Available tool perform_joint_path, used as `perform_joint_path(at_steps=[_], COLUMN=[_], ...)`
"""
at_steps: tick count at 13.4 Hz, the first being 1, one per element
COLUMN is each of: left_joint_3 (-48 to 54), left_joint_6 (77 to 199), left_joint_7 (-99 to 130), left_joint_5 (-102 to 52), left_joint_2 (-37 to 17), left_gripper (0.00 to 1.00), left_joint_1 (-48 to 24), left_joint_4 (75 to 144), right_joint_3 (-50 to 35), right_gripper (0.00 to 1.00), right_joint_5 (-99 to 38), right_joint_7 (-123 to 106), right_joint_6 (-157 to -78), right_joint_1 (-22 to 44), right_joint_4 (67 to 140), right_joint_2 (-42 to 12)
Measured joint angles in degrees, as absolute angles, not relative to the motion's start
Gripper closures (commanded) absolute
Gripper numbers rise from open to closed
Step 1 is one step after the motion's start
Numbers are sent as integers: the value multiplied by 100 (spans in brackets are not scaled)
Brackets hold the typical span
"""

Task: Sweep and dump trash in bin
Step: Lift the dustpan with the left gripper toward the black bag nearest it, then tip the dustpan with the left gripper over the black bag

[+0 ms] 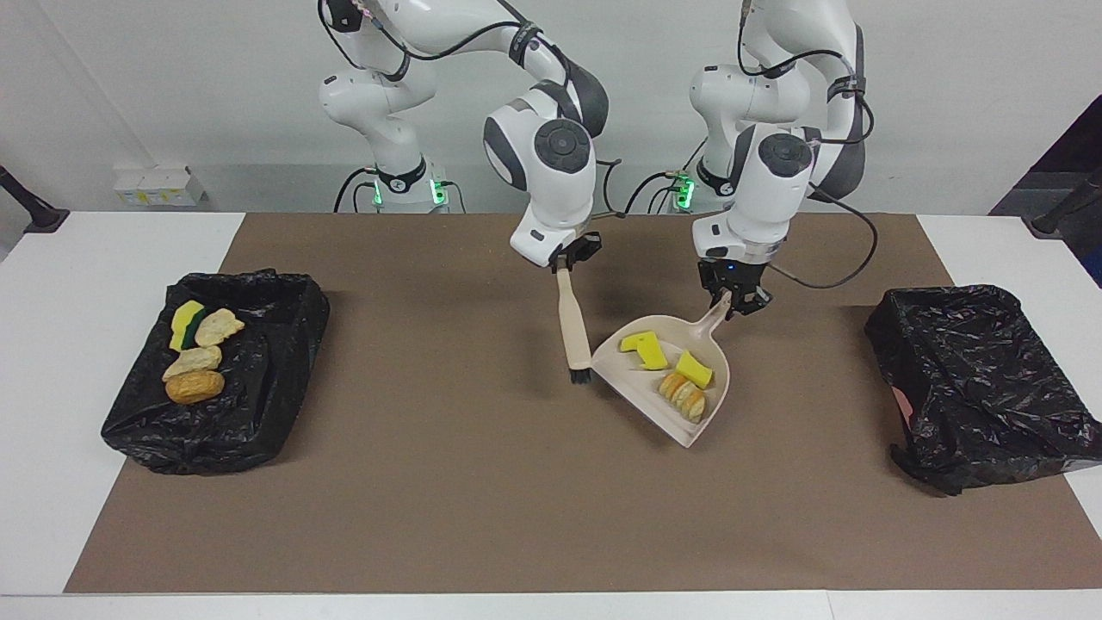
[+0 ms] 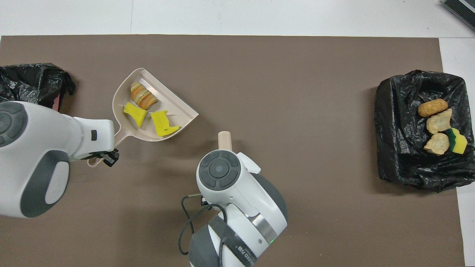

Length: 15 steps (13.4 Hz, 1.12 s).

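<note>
A beige dustpan (image 1: 633, 387) (image 2: 176, 109) holds two yellow sponge wedges (image 1: 647, 349) (image 2: 163, 124) and a striped croissant (image 1: 683, 398) (image 2: 143, 96). My left gripper (image 1: 732, 301) (image 2: 102, 157) is shut on the dustpan's handle, which points up toward the robots. My right gripper (image 1: 568, 263) is shut on the handle of a beige brush (image 1: 571, 323) that points away from the robots, nearly level. Its black bristles (image 1: 579, 375) are beside the dustpan's open edge. In the overhead view the right arm covers the brush except its bristle end (image 2: 224, 140).
A black-lined bin (image 1: 275, 370) (image 2: 400, 129) at the right arm's end holds a golden-brown bun (image 1: 195, 387), two pale bread chunks (image 1: 219, 326) and a yellow-and-green sponge (image 1: 186, 322). A second black-lined bin (image 1: 973, 379) (image 2: 33, 81) stands at the left arm's end.
</note>
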<state>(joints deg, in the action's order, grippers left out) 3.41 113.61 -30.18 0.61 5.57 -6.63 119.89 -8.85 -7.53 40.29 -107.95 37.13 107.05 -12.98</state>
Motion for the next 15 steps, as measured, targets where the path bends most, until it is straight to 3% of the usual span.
perform_joint_path(at_steps=[6, 8, 9, 10, 15], left_joint_3=[301, 295, 294, 289, 249], left_joint_6=[10234, 10215, 10214, 10220, 11021], left_joint_7=[-3084, -3251, -3419, -3652, -5115], left_joint_5=[-98, -101, -102, -103, 28], left_joint_2=[558, 552, 542, 531, 344], left_gripper=[100, 100, 100, 100, 100], left_joint_1=[745, 1243, 1514, 1802, 3179], left_joint_4=[11393, 11314, 11249, 11167, 10896], right_joint_3=[-896, -887, -881, -874, -834], right_gripper=[100, 63, 37, 0, 0], right_joint_5=[-779, -879, -898, -906, -848], right_joint_7=[4707, 4707, 4707, 4707, 4707], right_joint_6=[-11574, -12037, -12149, -12165, -11625], right_joint_1=[4446, 4448, 4448, 4448, 4420], right_joint_4=[11439, 11681, 11757, 11801, 11421], right_joint_2=[-1263, -1198, -1155, -1123, -1101])
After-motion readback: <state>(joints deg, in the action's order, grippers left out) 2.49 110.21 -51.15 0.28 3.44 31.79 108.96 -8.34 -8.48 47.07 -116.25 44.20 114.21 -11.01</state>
